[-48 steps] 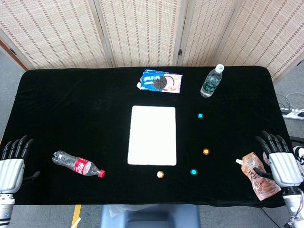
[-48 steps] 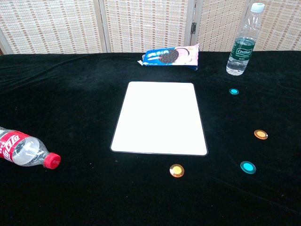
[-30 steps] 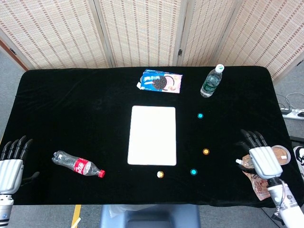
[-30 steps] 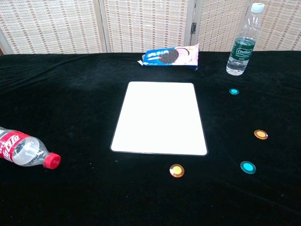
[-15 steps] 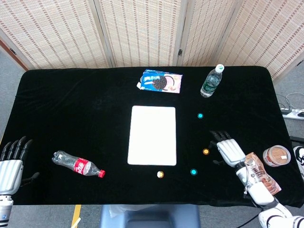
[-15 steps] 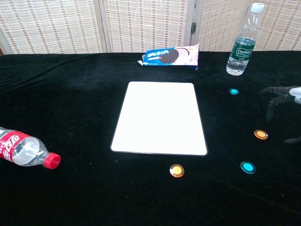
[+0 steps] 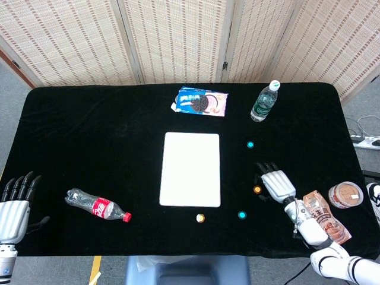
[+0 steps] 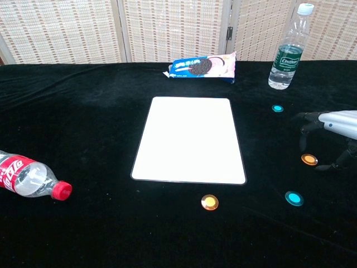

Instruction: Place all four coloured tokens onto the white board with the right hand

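Right hand (image 7: 275,183) palm down, fingers apart, holding nothing, fingertips down at the table around the orange token (image 8: 309,159). Half a second ago it sat further right. Left hand (image 7: 14,205) open at table's near-left edge, unmoved. All four tokens off the white board (image 7: 190,169), unshifted.

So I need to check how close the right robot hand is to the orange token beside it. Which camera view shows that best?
The chest view: the right robot hand is open close beside the orange token, with its fingertips down at the table. The head view shows the hand whole from above, beside the token, but not its height.
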Robot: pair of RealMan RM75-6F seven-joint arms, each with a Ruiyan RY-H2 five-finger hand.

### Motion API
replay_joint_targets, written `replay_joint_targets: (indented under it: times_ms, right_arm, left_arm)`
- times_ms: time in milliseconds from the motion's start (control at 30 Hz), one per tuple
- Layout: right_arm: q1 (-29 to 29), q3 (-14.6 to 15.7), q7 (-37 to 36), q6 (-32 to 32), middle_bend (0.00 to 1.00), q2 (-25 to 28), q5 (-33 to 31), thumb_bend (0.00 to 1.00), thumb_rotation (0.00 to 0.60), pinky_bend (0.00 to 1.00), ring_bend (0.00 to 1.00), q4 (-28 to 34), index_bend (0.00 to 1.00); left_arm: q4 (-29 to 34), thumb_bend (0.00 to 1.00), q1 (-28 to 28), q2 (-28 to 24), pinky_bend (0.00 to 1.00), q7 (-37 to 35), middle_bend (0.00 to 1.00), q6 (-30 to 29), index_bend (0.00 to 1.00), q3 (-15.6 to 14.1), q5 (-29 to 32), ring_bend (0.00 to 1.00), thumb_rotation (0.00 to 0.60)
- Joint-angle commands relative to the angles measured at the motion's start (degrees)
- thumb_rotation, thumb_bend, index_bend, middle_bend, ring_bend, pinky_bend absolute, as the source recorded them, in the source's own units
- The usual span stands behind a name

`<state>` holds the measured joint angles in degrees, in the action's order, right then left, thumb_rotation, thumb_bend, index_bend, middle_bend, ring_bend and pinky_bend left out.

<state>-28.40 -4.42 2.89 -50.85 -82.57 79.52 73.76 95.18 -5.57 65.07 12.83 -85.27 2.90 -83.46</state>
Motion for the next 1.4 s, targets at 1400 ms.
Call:
replay_joint_targets:
  times_ms: [1400]
  right_arm:
    - [-12.18,-4.04,3.98,6.09,0.14,-2.97,-0.68,0.38,0.600,0.00,0.05,9.37,0.54]
  left_arm:
    - [0.53,0.07,0.72,-0.78,0.00,-0.79,0.00,-1.39,0.00,-0.13,-1.16,0.00,0.600]
